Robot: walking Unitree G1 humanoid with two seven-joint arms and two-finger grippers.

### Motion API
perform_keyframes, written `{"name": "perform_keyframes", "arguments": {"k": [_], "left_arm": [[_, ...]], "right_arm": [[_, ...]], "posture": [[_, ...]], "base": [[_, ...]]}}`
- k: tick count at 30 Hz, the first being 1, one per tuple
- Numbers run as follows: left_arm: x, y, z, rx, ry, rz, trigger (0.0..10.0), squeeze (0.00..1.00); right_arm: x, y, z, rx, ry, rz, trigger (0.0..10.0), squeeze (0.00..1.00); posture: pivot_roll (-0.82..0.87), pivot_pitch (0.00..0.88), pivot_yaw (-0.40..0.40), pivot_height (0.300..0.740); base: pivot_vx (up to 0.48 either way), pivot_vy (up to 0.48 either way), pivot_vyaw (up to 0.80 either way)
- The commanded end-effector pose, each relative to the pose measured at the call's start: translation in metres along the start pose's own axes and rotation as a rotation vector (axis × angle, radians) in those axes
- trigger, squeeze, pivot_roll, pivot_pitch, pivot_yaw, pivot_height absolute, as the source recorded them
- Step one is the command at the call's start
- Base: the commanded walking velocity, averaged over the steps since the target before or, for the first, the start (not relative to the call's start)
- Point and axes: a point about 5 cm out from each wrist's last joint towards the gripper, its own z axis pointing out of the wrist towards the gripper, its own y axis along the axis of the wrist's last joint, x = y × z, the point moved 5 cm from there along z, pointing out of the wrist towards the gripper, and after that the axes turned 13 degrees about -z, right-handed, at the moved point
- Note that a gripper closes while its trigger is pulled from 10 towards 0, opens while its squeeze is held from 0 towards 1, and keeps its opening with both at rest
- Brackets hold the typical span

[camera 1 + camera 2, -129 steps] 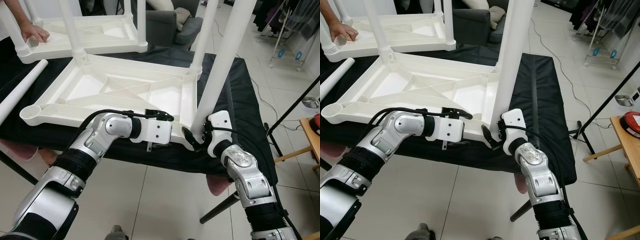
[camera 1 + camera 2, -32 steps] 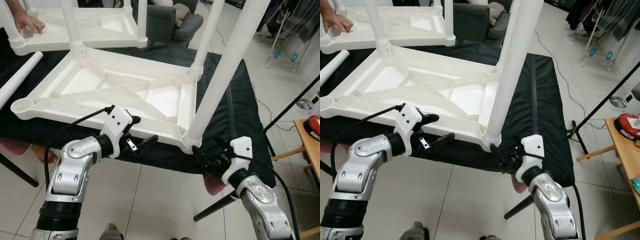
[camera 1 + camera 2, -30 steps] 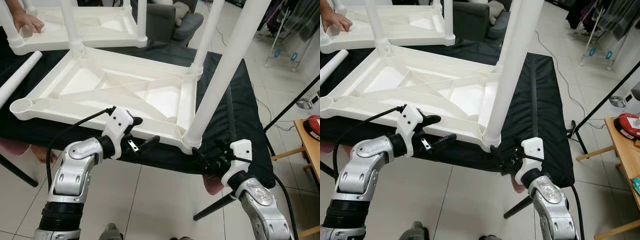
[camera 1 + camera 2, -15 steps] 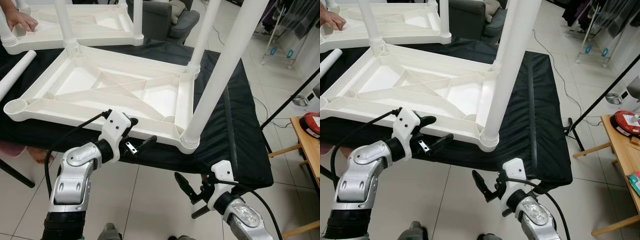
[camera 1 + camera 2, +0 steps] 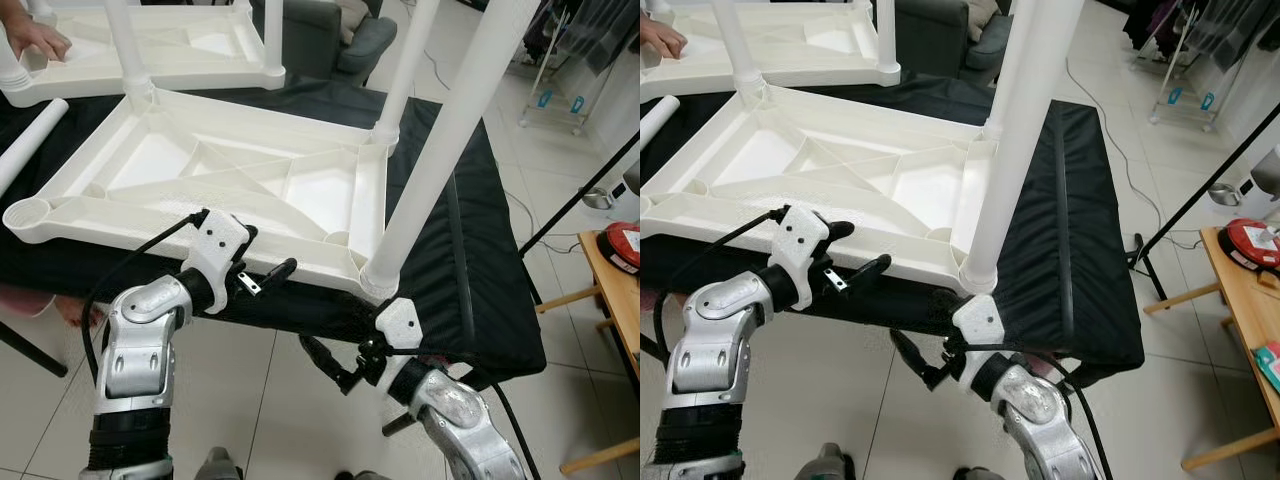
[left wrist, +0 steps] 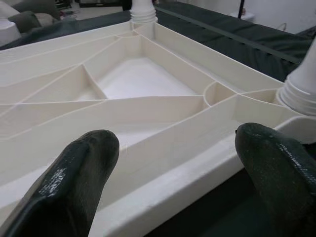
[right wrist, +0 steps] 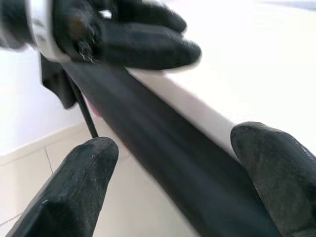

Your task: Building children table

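Note:
An upturned white children's table top (image 5: 240,175) lies on a black-covered table (image 5: 470,270). Three white legs stand in its corners, the nearest one (image 5: 440,150) at the near right. The near left socket (image 5: 25,213) holds nothing, and a loose leg (image 5: 30,145) lies beside it. My left gripper (image 5: 270,250) is open at the top's near edge, with the ribbed underside (image 6: 143,79) between its fingers (image 6: 74,182). My right gripper (image 5: 325,362) hangs open in front of the table edge, pointing left, apart from the leg. Its fingers (image 7: 74,182) frame the black cloth edge (image 7: 163,153).
A second upturned white table (image 5: 180,50) stands behind, with a person's hand (image 5: 30,35) on it. A wooden side table with a red object (image 5: 625,245) is at the right, a black stand pole (image 5: 580,200) beside it. A grey sofa (image 5: 340,40) is behind.
My right gripper has left the base of the near right leg, moved out past the table edge and swung left. My left gripper has drawn back a little along the near edge.

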Motion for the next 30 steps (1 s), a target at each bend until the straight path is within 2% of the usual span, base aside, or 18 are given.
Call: {"name": "perform_keyframes", "arguments": {"k": [1,2,4,5,6,8,9,11,12,14,15,16,18,23,25,26,29,30], "left_arm": [[0.052,0.006,-0.015,-0.108,0.537,-0.006,10.0,0.00],[0.056,0.009,-0.016,-0.118,0.556,-0.001,10.0,0.00],[0.056,0.009,-0.016,-0.118,0.556,-0.001,10.0,0.00],[0.064,0.015,-0.020,-0.139,0.589,0.016,10.0,0.00],[0.064,0.015,-0.020,-0.139,0.589,0.016,10.0,0.00],[0.088,0.036,-0.033,-0.208,0.698,0.048,10.0,0.00],[0.088,0.036,-0.033,-0.208,0.698,0.048,10.0,0.00],[0.107,0.052,-0.047,-0.257,0.777,0.063,10.0,0.00],[0.107,0.052,-0.047,-0.257,0.777,0.063,10.0,0.00],[0.109,0.055,-0.048,-0.258,0.776,0.070,10.0,0.00],[0.109,0.055,-0.048,-0.258,0.776,0.070,10.0,0.00],[0.104,0.053,-0.040,-0.246,0.738,0.071,10.0,0.00],[0.096,0.049,-0.031,-0.227,0.692,0.075,10.0,0.00],[0.084,0.044,-0.019,-0.201,0.624,0.088,10.0,0.00],[0.074,0.040,-0.010,-0.180,0.569,0.094,10.0,0.00],[0.074,0.040,-0.010,-0.180,0.569,0.094,10.0,0.00],[0.068,0.035,-0.004,-0.168,0.532,0.092,10.0,0.00],[0.064,0.033,-0.001,-0.163,0.512,0.087,10.0,0.00]], "right_arm": [[0.002,-0.008,-0.001,0.027,0.009,0.013,10.0,0.00],[0.000,-0.006,0.006,0.014,0.006,-0.004,10.0,0.00],[0.000,-0.006,0.006,0.014,0.006,-0.004,10.0,0.00],[-0.006,-0.005,0.017,0.017,-0.029,-0.019,10.0,0.00],[-0.006,-0.005,0.017,0.017,-0.029,-0.019,10.0,0.00],[-0.013,-0.015,0.035,0.066,-0.102,-0.028,10.0,0.00],[-0.013,-0.015,0.035,0.066,-0.102,-0.028,10.0,0.00],[-0.017,-0.029,0.038,0.129,-0.158,-0.033,10.0,0.00],[-0.017,-0.029,0.038,0.129,-0.158,-0.033,10.0,0.00],[-0.034,-0.038,0.035,0.176,-0.243,-0.027,10.0,0.00],[-0.034,-0.038,0.035,0.176,-0.243,-0.027,10.0,0.00],[-0.055,-0.047,0.031,0.219,-0.322,-0.011,10.0,0.00],[-0.072,-0.053,0.026,0.252,-0.378,-0.003,10.0,0.00],[-0.089,-0.057,0.021,0.271,-0.437,-0.006,10.0,0.00],[-0.104,-0.060,0.018,0.288,-0.483,-0.021,10.0,0.00],[-0.104,-0.060,0.018,0.288,-0.483,-0.021,10.0,0.00],[-0.118,-0.062,0.014,0.303,-0.527,-0.045,10.0,0.00],[-0.146,-0.067,0.000,0.346,-0.629,-0.079,10.0,0.00]], "posture": [[0.17,0.106,-0.059,0.740],[0.17,0.108,-0.063,0.740],[0.17,0.108,-0.063,0.740],[0.18,0.108,-0.068,0.740],[0.18,0.108,-0.068,0.740],[0.19,0.108,-0.076,0.740],[0.19,0.108,-0.076,0.740],[0.19,0.108,-0.076,0.740],[0.19,0.108,-0.076,0.740],[0.19,0.108,-0.076,0.740],[0.19,0.108,-0.076,0.740],[0.18,0.111,-0.069,0.740],[0.18,0.111,-0.069,0.740],[0.18,0.110,-0.066,0.740],[0.18,0.110,-0.066,0.740],[0.18,0.110,-0.066,0.740],[0.18,0.110,-0.066,0.740],[0.18,0.109,-0.067,0.740]], "base": [[0.000,0.000,0.00],[0.000,0.000,0.00],[0.000,0.000,0.00],[0.000,0.000,0.00],[0.000,0.000,0.00],[0.000,0.000,0.00],[0.000,0.000,0.00],[0.000,0.000,0.00],[0.000,0.000,0.00],[0.000,0.000,0.00],[0.000,0.000,0.00],[0.000,0.000,0.00],[0.000,0.000,0.00],[0.000,0.000,0.00],[0.000,0.000,0.00],[0.000,0.000,0.00],[0.000,0.000,0.00],[0.000,0.000,0.00]]}}
